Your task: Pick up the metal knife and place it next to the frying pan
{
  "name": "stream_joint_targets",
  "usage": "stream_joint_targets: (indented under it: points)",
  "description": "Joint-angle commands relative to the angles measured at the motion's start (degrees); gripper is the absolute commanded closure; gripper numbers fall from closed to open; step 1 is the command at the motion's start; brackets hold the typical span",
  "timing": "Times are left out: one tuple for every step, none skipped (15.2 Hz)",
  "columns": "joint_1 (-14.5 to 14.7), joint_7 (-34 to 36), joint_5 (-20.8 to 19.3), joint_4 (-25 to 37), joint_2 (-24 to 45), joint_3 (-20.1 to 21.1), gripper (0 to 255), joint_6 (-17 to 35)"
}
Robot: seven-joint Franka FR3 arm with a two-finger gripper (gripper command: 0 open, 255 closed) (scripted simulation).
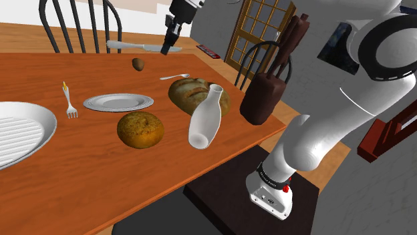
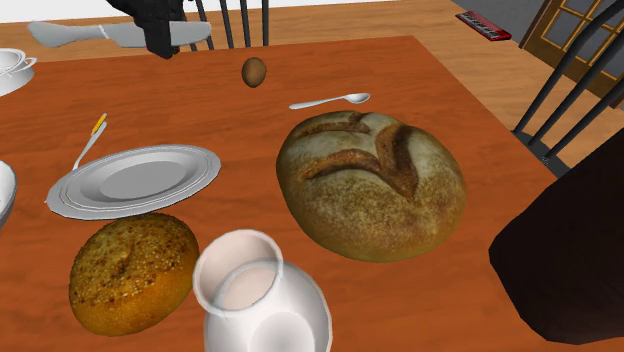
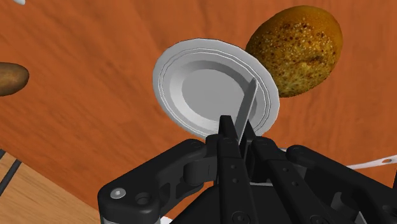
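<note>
Now the pincer (image 1: pixel 167 47) is pinching the knife (image 1: pixel 133 46), held up above the bench (image 1: pixel 40 73), well apart from the frying pan (image 1: pixel 30 110). Pickup looks done; carrying over and setting it down beside the pan are left.

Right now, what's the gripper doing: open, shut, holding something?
Gripper: shut on the grey knife, held in the air above the table.

Open wood on table (image 1: pixel 40 73) beyond pan (image 1: pixel 41 121), shoulder view's left: widest free lane. Gap between pan and plate (image 1: pixel 118 102) holds fork (image 1: pixel 71 101) (tight). Bun (image 1: pixel 140 129), jug (image 1: pixel 206 120), loaf (image 1: pixel 187 93) bunch together toward that view's right; jug stands tallest. Spoon (image 1: pixel 174 77) and potato (image 1: pixel 137 64) lie low further back, apart. Near edge in front of bun also bare.
</note>
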Motion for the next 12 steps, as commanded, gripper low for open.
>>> stream_joint_targets:
  points:
    - [1.0,2.6,-0.2,-0.9,-0.7,1.6,255,0.8]
    - [1.5,4.0,-0.3,-1.4,-1.1,2.5,255,1.1]
    - [2.0,5.3,-0.4,-1.8,-1.6,3.4,255,1.5]
    - [2.5,6.7,-0.5,-2.2,-1.9,4.3,255,1.8]
    - [3.0,8.1,-0.6,-2.5,-2.2,5.2,255,2.1]
    - [3.5,9.5,-0.7,-2.8,-2.4,6.1,255,2.4]
    - [4.0,10.9,-0.8,-3.0,-2.6,7.0,255,2.7]
    - [4.5,12.3,-1.0,-3.1,-2.7,7.9,255,3.0]
    - [5.0,13.8,-1.1,-3.2,-2.8,8.8,255,3.3]
    - [5.5,15.2,-1.3,-3.1,-2.8,9.8,255,3.5]
    - [5.9,16.7,-1.5,-3.1,-2.7,10.7,255,3.8]
    - [6.4,18.2,-1.7,-2.9,-2.6,11.7,255,4.0]
